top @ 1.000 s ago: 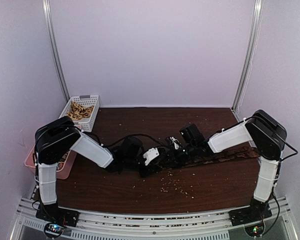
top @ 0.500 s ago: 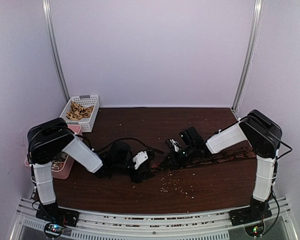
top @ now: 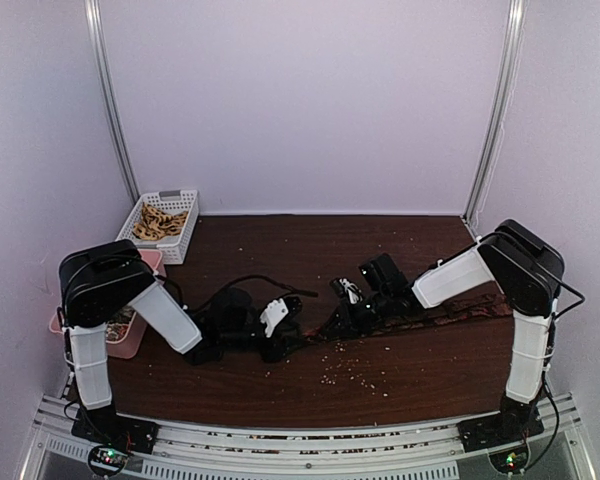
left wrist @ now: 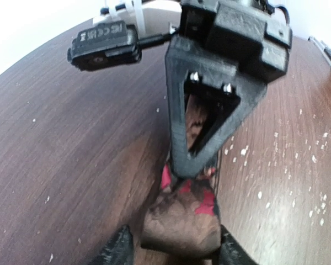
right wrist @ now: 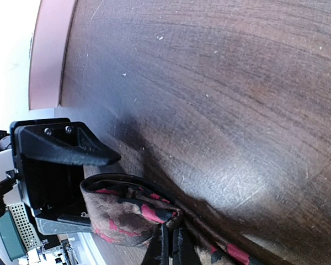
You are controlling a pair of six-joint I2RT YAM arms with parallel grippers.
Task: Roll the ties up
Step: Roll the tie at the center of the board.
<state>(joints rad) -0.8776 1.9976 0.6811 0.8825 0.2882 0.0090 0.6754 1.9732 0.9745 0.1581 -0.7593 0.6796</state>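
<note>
Overhead view down on whole table (top: 310, 240), wrist views close, facing each other, sharing the tie (left wrist: 182, 221)

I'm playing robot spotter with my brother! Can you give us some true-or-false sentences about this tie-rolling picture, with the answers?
1. The right claw is shut on the tie. True.
2. The white basket is empty. False: tan strips lie in it.
3. The tie stretches to the table's left edge. False: it runs from the middle toward the right.
4. Pale crumbs are scattered on the table. True.
5. The left claw has a finger on each side of the tie's end. True.
</note>
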